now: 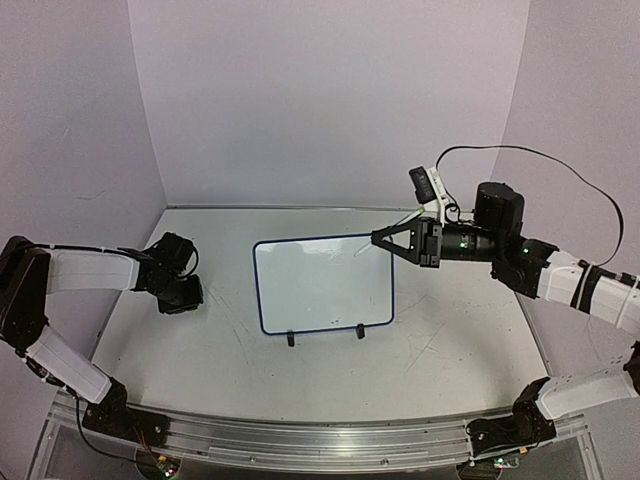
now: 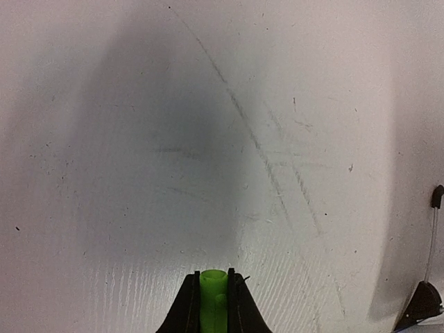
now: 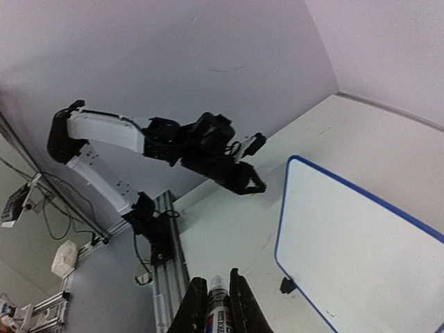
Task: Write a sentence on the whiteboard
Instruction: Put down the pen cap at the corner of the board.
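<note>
Two grippers each pinch something: the right gripper (image 1: 378, 238) holds a marker (image 3: 219, 309) by the far right corner of the blank whiteboard (image 1: 322, 285), which stretches left-right mid table (image 1: 200, 350). The left gripper (image 2: 214, 284), farther off left, clamps a green piece (image 2: 214, 305).

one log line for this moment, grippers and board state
left gripper: shut on green cap | right gripper: shut on marker | whiteboard: blank
</note>
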Robot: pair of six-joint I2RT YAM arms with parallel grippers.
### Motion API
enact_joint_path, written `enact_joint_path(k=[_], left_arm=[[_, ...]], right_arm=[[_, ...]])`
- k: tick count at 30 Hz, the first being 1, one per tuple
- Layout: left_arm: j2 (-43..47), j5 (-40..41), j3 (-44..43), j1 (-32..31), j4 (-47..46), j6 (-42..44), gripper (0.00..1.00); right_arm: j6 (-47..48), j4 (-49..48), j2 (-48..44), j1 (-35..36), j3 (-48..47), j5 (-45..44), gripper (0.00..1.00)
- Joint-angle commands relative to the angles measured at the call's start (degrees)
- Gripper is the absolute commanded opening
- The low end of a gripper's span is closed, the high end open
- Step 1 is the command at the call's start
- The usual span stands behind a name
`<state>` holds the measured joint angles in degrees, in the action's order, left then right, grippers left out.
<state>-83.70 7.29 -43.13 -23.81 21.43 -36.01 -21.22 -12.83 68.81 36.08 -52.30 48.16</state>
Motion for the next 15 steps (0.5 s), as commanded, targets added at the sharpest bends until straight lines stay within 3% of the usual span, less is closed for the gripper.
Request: enact_joint_path(k=[1,6,15], left_arm=[[1.7,-0.8,0.7,0.2,-2.5,1.0,0.00],[3.9,-1.4,1.9,0.2,-3.6,1.7,0.00],[-1.9,-0.9,1.4,0.2,-4.1,2.3,0.00]], right_arm=[[-8.4,-12.8,0.5,0.3,0.8,16.8,0.00],[-13.5,-17.2,0.6,0.3,0.2,22.6,0.00],[-13.9,-17.2,2.8,0.3,-1.0,20.9,0.00]])
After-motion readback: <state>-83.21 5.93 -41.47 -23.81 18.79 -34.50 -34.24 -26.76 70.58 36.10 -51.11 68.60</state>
